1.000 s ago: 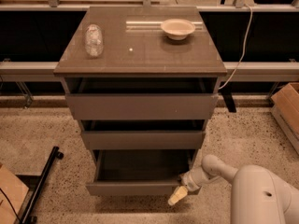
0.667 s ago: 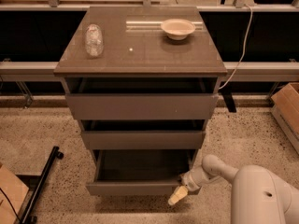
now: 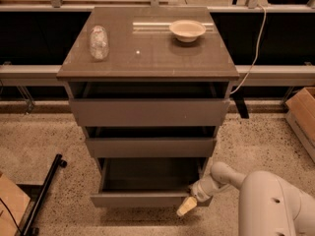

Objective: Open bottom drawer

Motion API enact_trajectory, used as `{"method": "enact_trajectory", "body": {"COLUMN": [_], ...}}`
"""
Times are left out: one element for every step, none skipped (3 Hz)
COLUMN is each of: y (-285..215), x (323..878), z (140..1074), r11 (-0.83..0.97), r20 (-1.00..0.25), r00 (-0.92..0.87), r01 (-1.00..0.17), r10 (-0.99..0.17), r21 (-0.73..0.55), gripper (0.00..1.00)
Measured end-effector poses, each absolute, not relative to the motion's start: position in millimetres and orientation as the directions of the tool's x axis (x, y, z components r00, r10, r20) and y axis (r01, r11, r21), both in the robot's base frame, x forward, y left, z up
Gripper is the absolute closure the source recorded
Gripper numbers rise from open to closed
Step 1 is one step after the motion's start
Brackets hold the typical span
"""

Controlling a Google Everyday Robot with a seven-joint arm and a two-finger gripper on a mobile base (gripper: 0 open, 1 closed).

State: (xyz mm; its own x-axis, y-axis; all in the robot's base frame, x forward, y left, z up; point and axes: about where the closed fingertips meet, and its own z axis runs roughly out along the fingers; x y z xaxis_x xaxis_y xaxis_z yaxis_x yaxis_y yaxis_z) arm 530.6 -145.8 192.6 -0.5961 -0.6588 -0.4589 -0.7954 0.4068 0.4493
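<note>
The bottom drawer [image 3: 142,199] of the grey-brown cabinet is pulled well out, its dark inside showing; its front is the slimmest of the three. The middle drawer [image 3: 150,147] and top drawer [image 3: 149,112] stand slightly out. My gripper [image 3: 188,205] is at the right end of the bottom drawer's front, its cream fingertip pointing down-left just below the front's edge. The white arm reaches in from the lower right.
A clear plastic bottle [image 3: 98,42] and a white bowl [image 3: 187,30] sit on the cabinet top [image 3: 147,58]. A cardboard box [image 3: 302,114] is at the right, a black pole [image 3: 42,195] on the floor at the left, a white cable [image 3: 253,48] hangs at the right.
</note>
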Motion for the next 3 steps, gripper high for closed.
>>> {"method": "enact_trajectory", "body": {"y": [-145.9,-162.4,-161.9], "x": [530.6,500.3,502.4], "z": [193.1,190.3,190.3], "r11": [0.407,0.439,0.439], "r20": [-0.459,-0.411,-0.411], "r00": [-0.596,-0.640,-0.640], "r01": [-0.795,-0.757,-0.757], "r10": [-0.659,-0.650,-0.650], "r21": [0.449,0.484,0.484], "gripper": [0.40,0.63,0.60]}}
